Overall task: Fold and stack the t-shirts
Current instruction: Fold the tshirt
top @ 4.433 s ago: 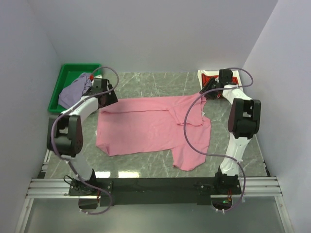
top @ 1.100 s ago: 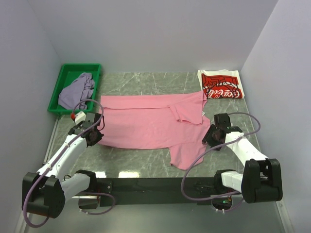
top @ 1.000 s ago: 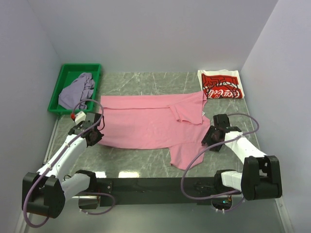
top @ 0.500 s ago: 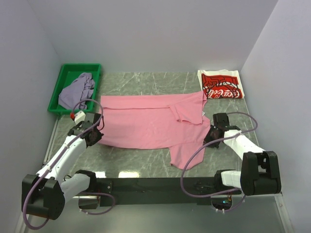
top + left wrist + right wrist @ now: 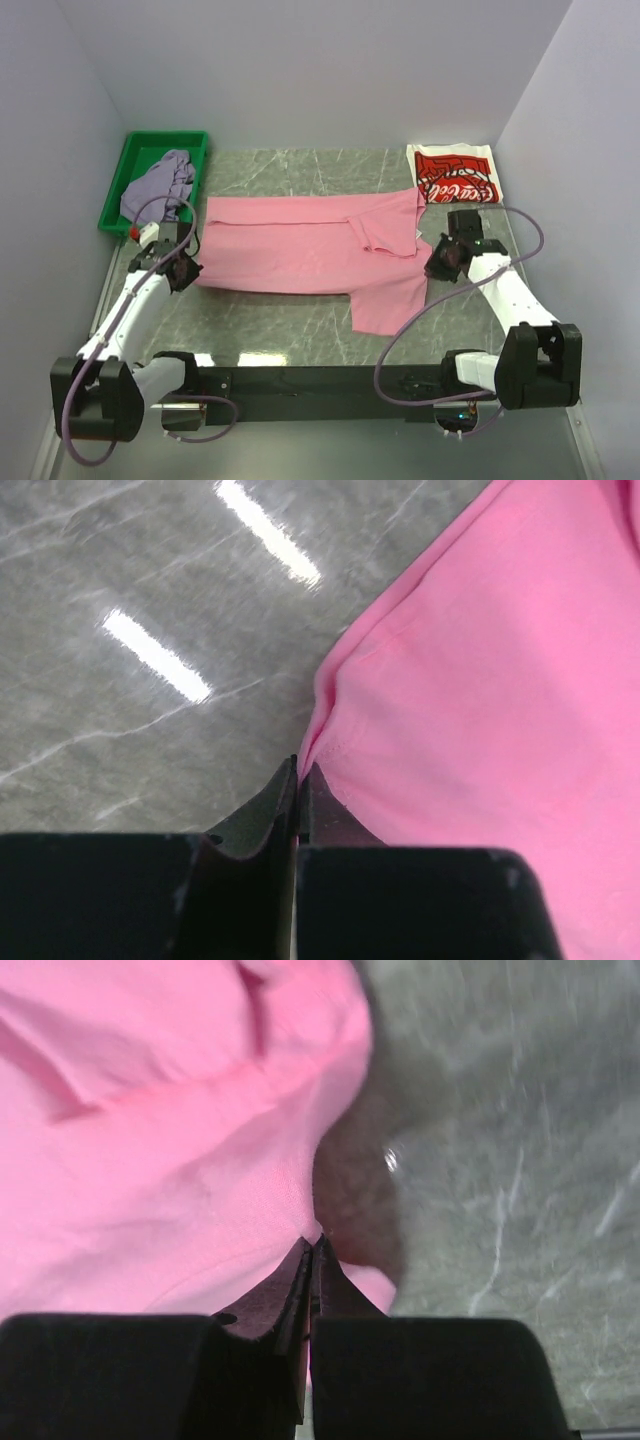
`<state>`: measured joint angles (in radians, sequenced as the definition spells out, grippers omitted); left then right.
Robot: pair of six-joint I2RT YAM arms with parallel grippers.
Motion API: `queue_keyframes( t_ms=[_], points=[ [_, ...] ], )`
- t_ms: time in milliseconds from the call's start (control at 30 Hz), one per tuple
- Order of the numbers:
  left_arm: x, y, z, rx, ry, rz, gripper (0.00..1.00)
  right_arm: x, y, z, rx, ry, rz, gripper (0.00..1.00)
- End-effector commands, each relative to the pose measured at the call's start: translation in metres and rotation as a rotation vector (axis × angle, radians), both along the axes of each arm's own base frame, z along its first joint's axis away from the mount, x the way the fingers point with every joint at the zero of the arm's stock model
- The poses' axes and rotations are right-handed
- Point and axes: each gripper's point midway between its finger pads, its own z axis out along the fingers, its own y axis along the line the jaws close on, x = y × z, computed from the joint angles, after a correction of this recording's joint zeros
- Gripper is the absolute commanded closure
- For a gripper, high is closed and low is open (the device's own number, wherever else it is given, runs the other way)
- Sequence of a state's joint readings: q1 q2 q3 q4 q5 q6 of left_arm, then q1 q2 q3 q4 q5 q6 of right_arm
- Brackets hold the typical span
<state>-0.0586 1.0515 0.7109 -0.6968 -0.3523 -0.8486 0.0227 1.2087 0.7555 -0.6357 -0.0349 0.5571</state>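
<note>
The pink t-shirt [image 5: 300,245] lies spread across the middle of the table, one sleeve trailing toward the near edge. My left gripper [image 5: 185,272] is shut on its left near corner, the hem pinched between the jaws [image 5: 300,770]. At the shirt's right edge my right gripper [image 5: 440,262] is shut on the fabric, lifted a little off the table [image 5: 312,1242]. A folded white t-shirt [image 5: 455,175] with a red Coca-Cola print sits at the far right corner. The lavender-grey t-shirt [image 5: 158,187] is bunched in the green bin.
The green bin [image 5: 135,160] stands at the far left, beside the left wall. Grey marble table [image 5: 300,170] shows behind and in front of the pink shirt. White walls close in on both sides and the back.
My right gripper has closed on the pink shirt's right edge and raised it. My left gripper, now shut on the left corner, has drawn the near hem back, so the shirt's near edge sits farther from me.
</note>
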Motion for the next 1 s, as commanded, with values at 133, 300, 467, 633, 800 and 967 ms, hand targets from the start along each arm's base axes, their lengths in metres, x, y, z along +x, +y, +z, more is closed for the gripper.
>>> queue_keyframes(
  t_ms=[133,300,467,633,800,967],
  points=[
    [0.058,0.001,0.02,0.003,-0.038,-0.038,0.99,0.049,-0.006,0.032,-0.039,-0.036,0.042,1.0],
    [0.089,0.001,0.022,0.016,-0.035,-0.056,0.99,0.074,-0.006,0.029,-0.041,-0.015,0.046,1.0],
    [0.115,0.005,0.015,0.043,0.001,-0.059,0.99,0.104,-0.008,0.042,-0.051,-0.054,0.035,1.0],
    [0.127,0.004,0.004,0.041,0.019,-0.053,0.99,0.129,-0.008,0.047,-0.047,-0.069,0.029,1.0],
    [0.139,0.005,-0.004,0.042,0.025,-0.044,0.99,0.137,-0.009,0.032,-0.044,-0.042,0.026,1.0],
    [0.147,0.005,-0.016,0.049,0.043,-0.045,0.99,0.138,-0.02,0.017,-0.049,-0.026,-0.005,1.0]
  ],
)
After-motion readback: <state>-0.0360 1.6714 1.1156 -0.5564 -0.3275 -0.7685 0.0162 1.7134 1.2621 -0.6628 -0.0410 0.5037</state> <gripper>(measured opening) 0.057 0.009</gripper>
